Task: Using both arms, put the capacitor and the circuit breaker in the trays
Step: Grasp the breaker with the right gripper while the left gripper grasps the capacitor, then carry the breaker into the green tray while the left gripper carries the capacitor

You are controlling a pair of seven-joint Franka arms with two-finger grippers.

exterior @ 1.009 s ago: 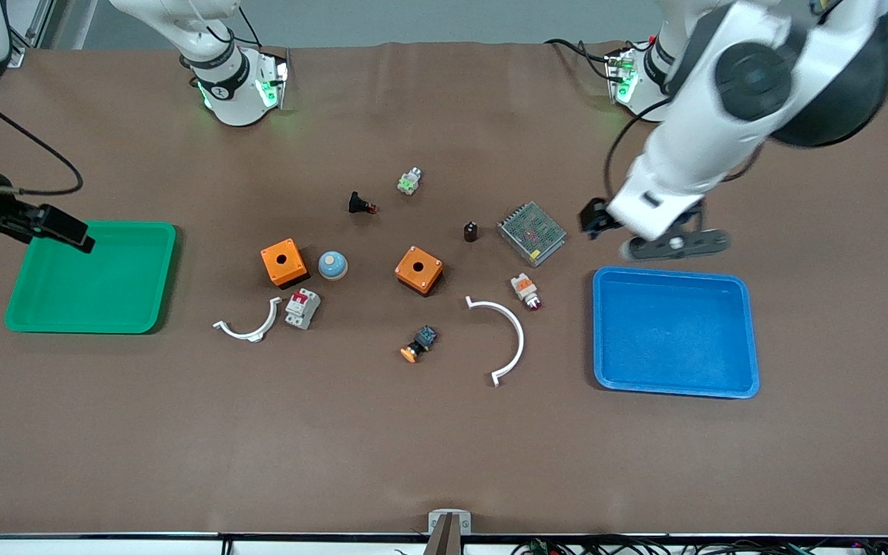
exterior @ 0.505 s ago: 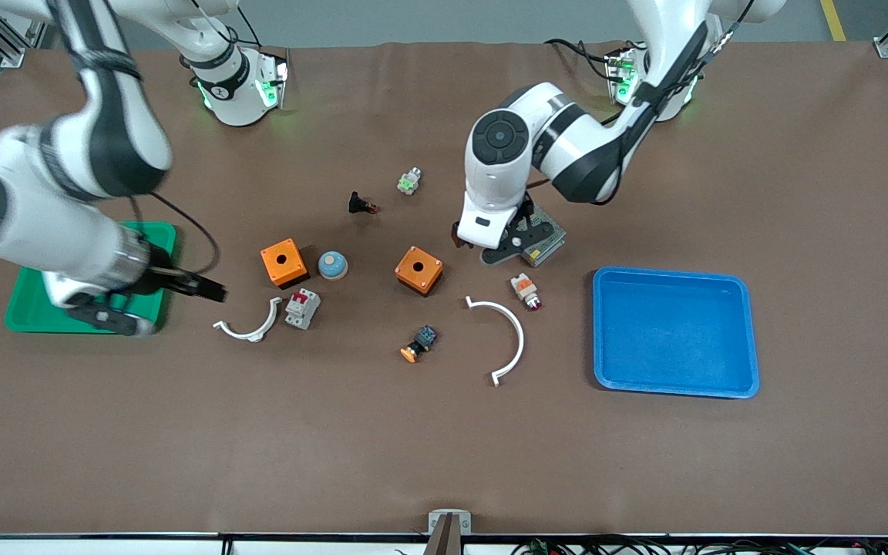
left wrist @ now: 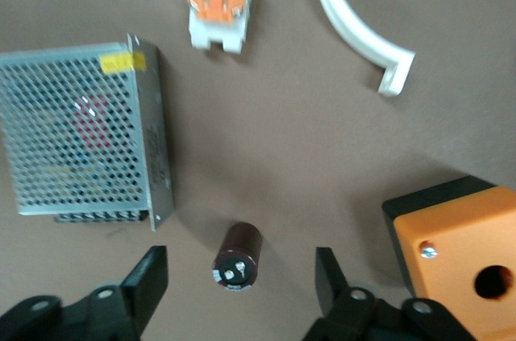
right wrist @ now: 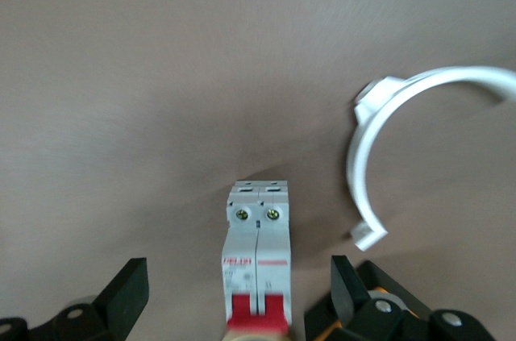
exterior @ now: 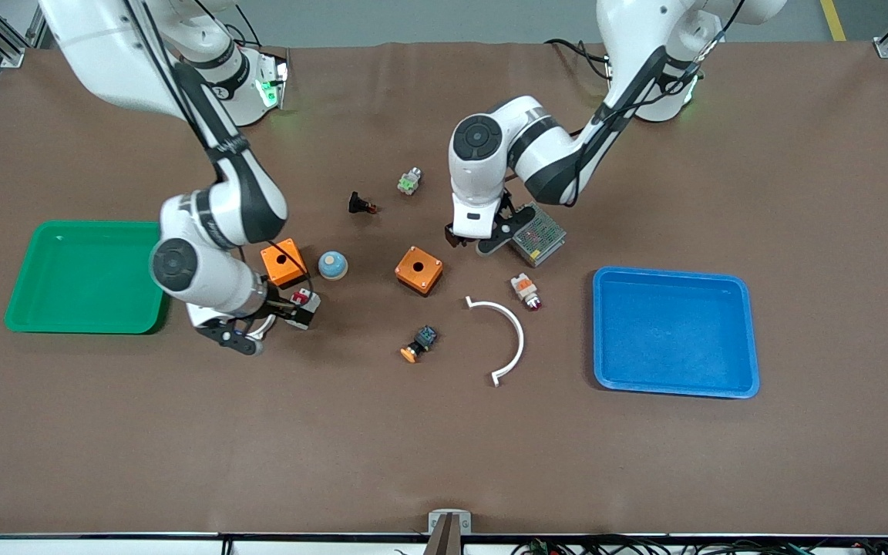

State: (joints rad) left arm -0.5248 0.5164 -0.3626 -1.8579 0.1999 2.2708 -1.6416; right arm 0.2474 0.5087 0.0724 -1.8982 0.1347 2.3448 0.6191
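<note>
The capacitor [left wrist: 238,255], a small dark brown cylinder with a silvery end, lies on the brown table between the open fingers of my left gripper [left wrist: 239,270]. In the front view the left gripper [exterior: 469,237] hangs over that spot and hides the capacitor. The circuit breaker [right wrist: 256,260], light grey with a red switch, lies between the open fingers of my right gripper [right wrist: 238,278]. In the front view the breaker [exterior: 307,302] shows partly at the right gripper [exterior: 287,307], beside an orange box [exterior: 284,260].
A mesh power supply [exterior: 543,231] and a second orange box [exterior: 418,270] flank the left gripper. A white arc [right wrist: 364,155] lies beside the breaker. A green tray [exterior: 28,316] sits at the right arm's end, a blue tray [exterior: 606,370] at the left arm's end. Small parts lie mid-table.
Both arms have swung in from the table's ends. The left gripper came down over the capacitor. The right gripper moved from the green tray to the circuit breaker.
</note>
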